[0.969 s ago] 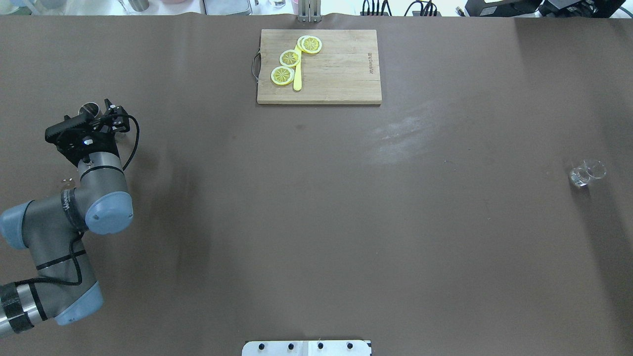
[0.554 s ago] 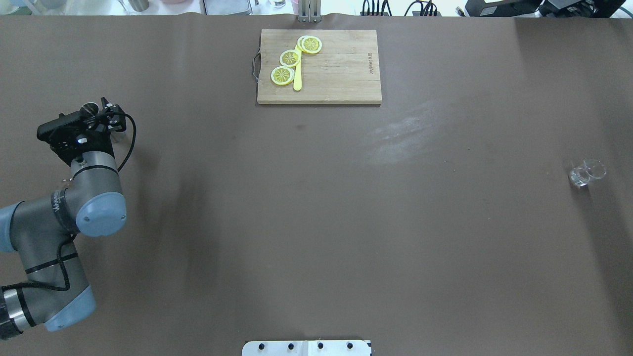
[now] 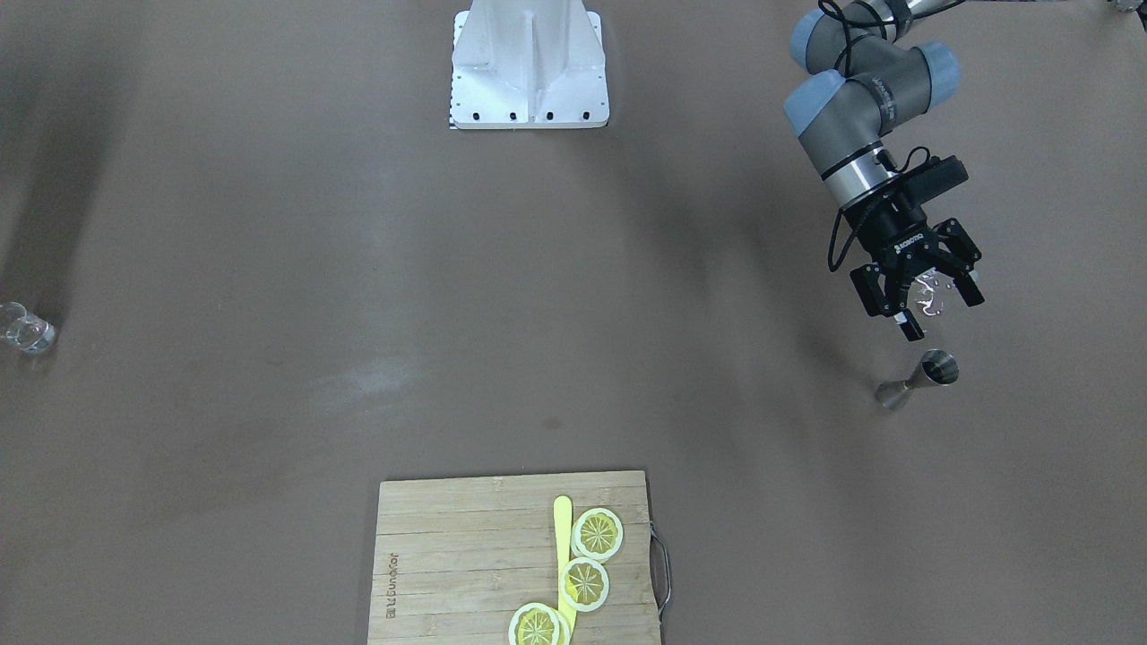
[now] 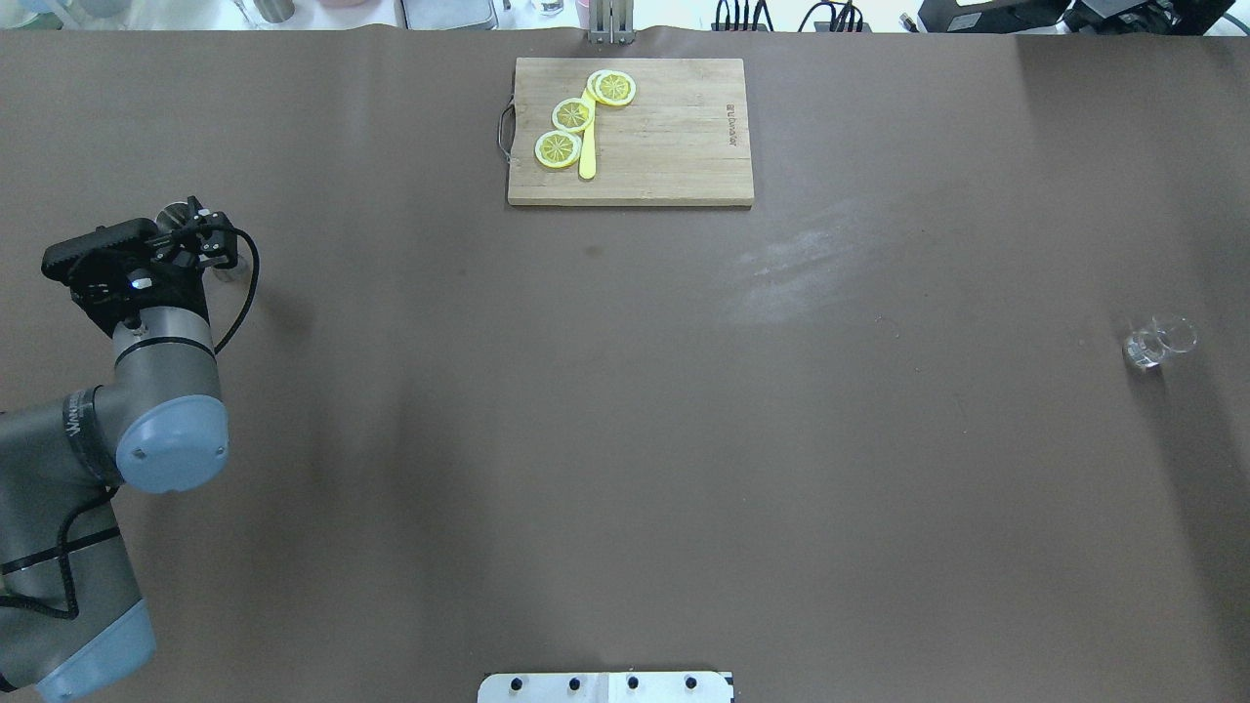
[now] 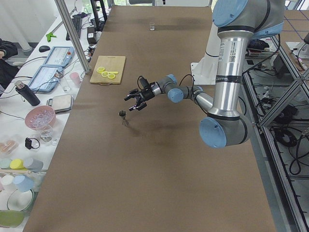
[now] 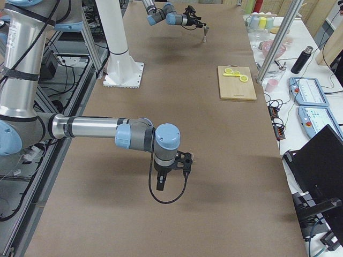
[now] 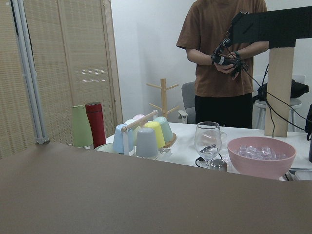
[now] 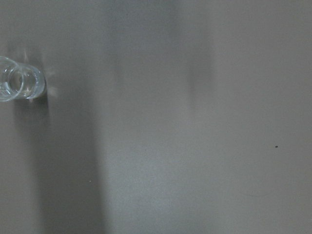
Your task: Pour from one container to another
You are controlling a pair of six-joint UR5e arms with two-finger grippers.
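Note:
The steel jigger (image 3: 919,380) stands upright on the brown table near its left end; it also shows as the jigger (image 5: 122,115) and, half hidden behind the wrist, the jigger (image 4: 176,212). My left gripper (image 3: 920,306) hovers just short of it, tilted down, open, with nothing between its fingers. The clear glass (image 4: 1158,342) stands alone at the far right end, the same glass (image 3: 23,330) and glass (image 8: 19,84). My right gripper (image 6: 171,172) points down beside the glass; I cannot tell whether it is open or shut.
A wooden cutting board (image 4: 674,146) with lemon slices (image 4: 572,115) and a yellow knife lies at the far middle edge. The white robot base (image 3: 529,67) is at the near edge. Cups, a pink bowl (image 7: 261,156) and a person stand beyond the table's far edge.
The left arm has swung toward the table's left end, carrying its gripper a little that way beside the jigger. Its fingers stay open. The glass has not moved.

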